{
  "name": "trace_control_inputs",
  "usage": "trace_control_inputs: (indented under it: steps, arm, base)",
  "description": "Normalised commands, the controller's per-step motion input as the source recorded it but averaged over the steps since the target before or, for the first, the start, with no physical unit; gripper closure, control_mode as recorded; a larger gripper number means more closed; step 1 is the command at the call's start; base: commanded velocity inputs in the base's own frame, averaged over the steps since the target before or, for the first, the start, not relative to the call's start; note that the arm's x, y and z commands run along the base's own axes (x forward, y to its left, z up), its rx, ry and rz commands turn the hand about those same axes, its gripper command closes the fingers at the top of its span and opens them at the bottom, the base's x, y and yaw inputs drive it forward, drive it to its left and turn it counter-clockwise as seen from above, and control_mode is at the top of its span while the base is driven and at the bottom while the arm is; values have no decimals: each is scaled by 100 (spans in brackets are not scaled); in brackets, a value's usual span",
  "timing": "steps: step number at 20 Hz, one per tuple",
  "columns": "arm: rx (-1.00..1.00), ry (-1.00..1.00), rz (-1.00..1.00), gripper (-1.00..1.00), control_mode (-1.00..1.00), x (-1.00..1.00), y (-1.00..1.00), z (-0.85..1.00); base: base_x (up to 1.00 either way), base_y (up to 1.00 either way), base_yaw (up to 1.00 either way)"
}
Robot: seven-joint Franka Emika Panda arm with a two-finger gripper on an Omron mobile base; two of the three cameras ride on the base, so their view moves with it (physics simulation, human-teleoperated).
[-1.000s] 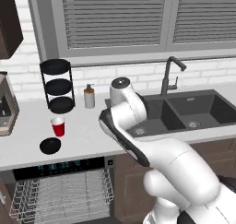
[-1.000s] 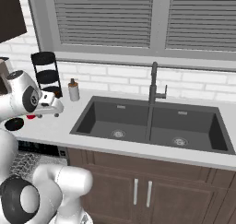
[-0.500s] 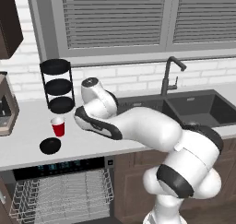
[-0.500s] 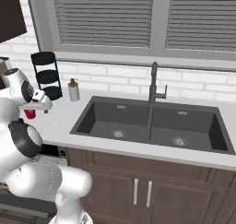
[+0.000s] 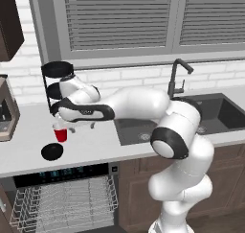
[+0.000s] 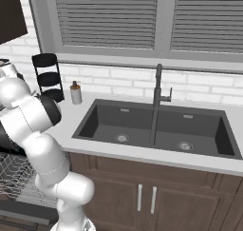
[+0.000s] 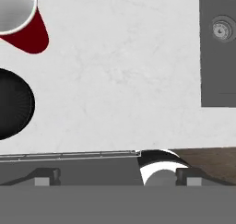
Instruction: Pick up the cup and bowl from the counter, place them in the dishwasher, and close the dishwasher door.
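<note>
The red cup (image 5: 61, 133) stands upright on the light counter (image 5: 95, 143), and the black bowl (image 5: 52, 151) lies just in front of it near the counter's edge. My gripper (image 5: 82, 126) hangs over the counter just right of the cup, pointing down, open and empty. In the hand view the cup (image 7: 20, 22) is at the top left and the bowl (image 7: 11, 103) at the left edge, both well off to the side of my gripper (image 7: 117, 177). Below the counter the dishwasher (image 5: 62, 172) is open with its white rack (image 5: 62, 201) pulled out. The dishwasher door is folded down.
A black three-tier stand (image 5: 57, 83) is behind the cup, against the brick wall. A coffee machine (image 5: 5, 114) sits at the far left. The dark double sink (image 6: 156, 130) with its faucet (image 6: 158, 94) lies to the right, with a soap dispenser (image 6: 76, 93) beside it.
The arm has swung left and stretched out over the counter, bringing the hand down next to the cup. The jaws have stayed open; cup and bowl have not moved.
</note>
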Motion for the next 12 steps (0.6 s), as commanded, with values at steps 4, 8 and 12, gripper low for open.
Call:
trace_control_inputs:
  steps: [4, 8, 12]
  arm:
    - [9, 0, 5, -100, -100, -17, 12, 0]
    - [20, 0, 5, -100, -100, -18, 1, -10]
    - [27, 0, 0, -100, -100, -23, 0, -22]
  base:
    - [0, 0, 0]
    - [0, 0, 0]
    - [0, 0, 0]
